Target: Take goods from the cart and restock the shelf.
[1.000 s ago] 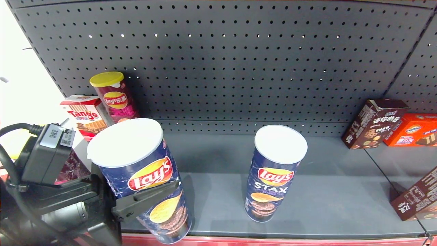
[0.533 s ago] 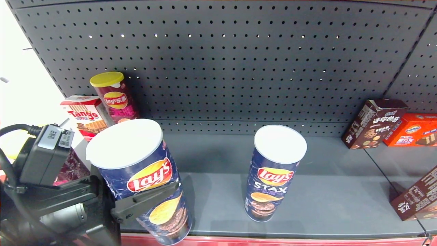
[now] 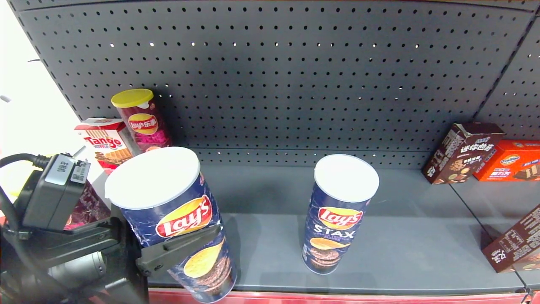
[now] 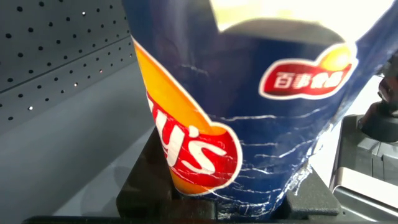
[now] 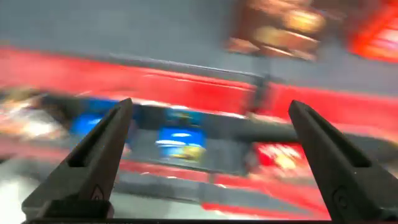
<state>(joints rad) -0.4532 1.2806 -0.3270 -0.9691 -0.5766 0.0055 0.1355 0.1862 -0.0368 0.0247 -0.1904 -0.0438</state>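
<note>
Dark pegboard (image 3: 270, 84) backs a grey shelf (image 3: 400, 253), and the action is at its front left corner. The left gripper (image 3: 160, 249) has its jaws pinching a blue chip can (image 3: 177, 219) around the middle, white lid up, the can tilted, its base over the shelf's front edge. Compared with a second ago, gripper and can have drifted a touch to the left, no more than that. The left wrist view has the can (image 4: 249, 124) right up close, seated in the gripper (image 4: 224, 205).

A second blue can (image 3: 337, 215) stands upright mid-shelf, exactly where it was. At the back left corner sit a yellow-lidded red can (image 3: 141, 120) and a wafer box (image 3: 105, 143). Brown box (image 3: 462, 152) and orange box (image 3: 510, 160) hold the back right.

Right gripper (image 5: 211, 162): jaws spread wide, gripping nothing, blurred red and blue goods beyond.
</note>
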